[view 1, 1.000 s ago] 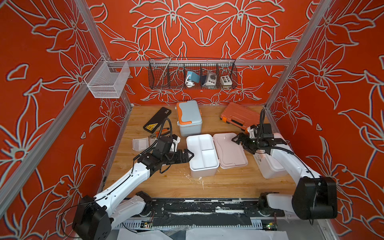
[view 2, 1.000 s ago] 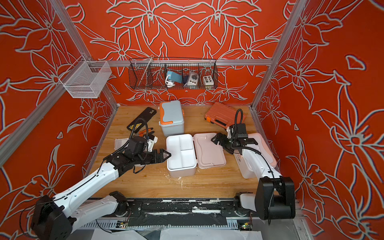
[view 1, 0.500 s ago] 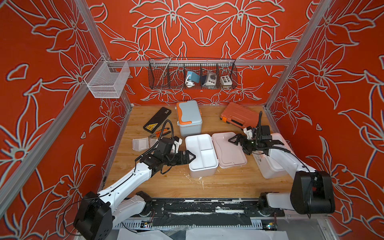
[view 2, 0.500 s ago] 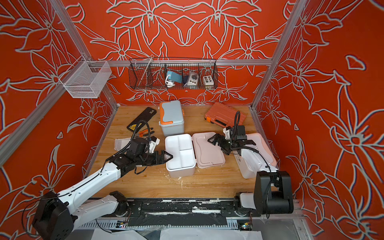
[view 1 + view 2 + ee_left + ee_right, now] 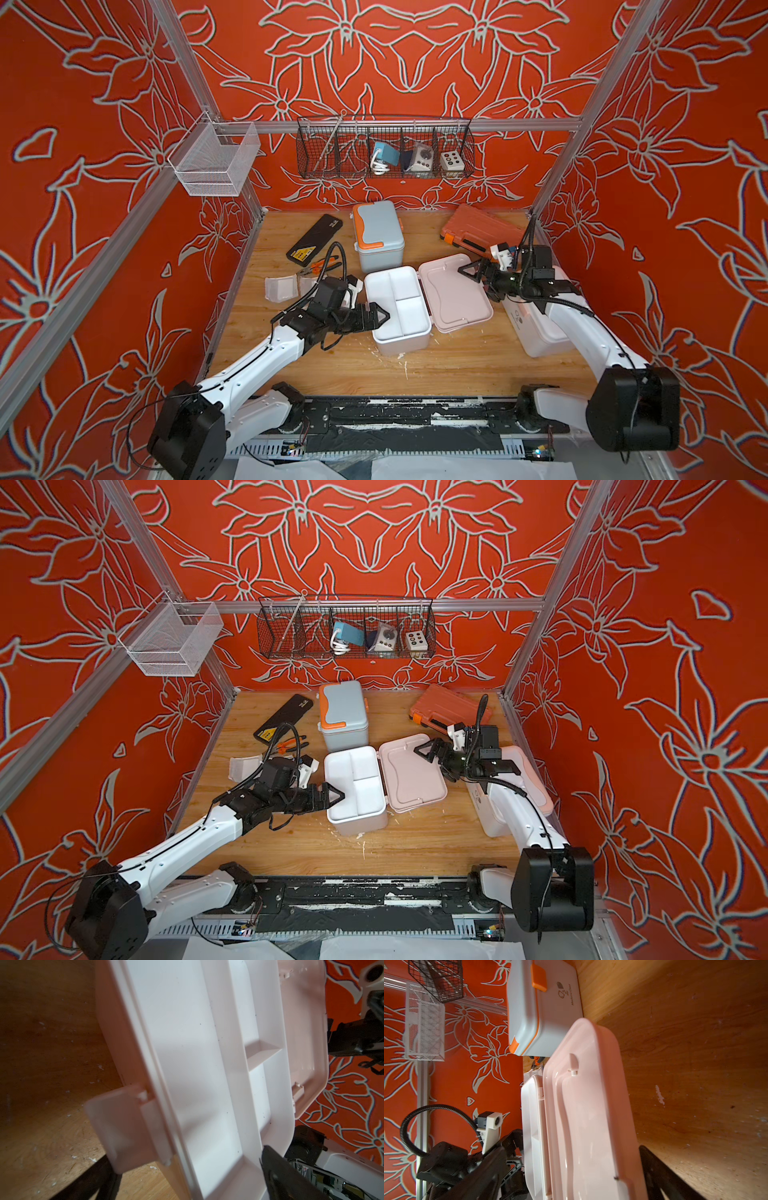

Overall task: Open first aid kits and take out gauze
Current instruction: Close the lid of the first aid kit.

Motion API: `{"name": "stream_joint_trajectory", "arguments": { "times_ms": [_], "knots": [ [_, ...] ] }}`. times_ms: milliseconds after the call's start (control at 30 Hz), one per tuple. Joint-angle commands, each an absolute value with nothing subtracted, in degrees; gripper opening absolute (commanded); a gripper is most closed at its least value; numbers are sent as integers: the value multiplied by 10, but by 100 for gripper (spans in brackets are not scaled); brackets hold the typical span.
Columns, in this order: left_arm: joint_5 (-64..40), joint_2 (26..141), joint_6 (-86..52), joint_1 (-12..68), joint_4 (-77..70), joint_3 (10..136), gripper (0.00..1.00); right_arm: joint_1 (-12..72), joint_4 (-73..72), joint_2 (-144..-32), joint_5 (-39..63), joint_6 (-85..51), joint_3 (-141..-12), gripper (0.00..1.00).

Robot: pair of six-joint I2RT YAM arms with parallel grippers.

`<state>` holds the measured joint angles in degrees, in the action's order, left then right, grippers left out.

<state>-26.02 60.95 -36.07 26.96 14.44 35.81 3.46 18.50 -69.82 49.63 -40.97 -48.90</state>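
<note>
Your left fingers (image 5: 380, 314) stand wide and empty at the open pink kit's (image 5: 401, 345) wall, and your right fingers (image 5: 469, 269) are equally wide over its lid (image 5: 455, 299). Nudge sideways and the light kit may skid. What looks like gauze (image 5: 282, 289) lies on the tabletop (image 5: 457, 365) near your left wrist.

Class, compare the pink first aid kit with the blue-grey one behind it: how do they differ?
The pink kit has its lid swung open flat beside the base; the blue-grey kit is shut. The pink kit shows a white divided tray; the blue-grey kit shows only its outside, with orange trim. Both are rounded plastic boxes.
</note>
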Motion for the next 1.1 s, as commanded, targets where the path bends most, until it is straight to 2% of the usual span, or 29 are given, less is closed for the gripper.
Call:
{"name": "stream_joint_trajectory", "arguments": {
  "times_ms": [0,433,800,1067],
  "knots": [
    [-283,606,-362,273,107,362,98,40,176,-678,556,-444,-514,98],
    [-283,600,-368,274,100,356,98,61,189,-642,589,-474,-552,98],
    [-276,592,-367,276,99,347,98,165,228,-644,557,-461,-617,98],
    [-213,536,-364,275,141,350,98,247,240,-664,516,-452,-638,98]
  ]
}}
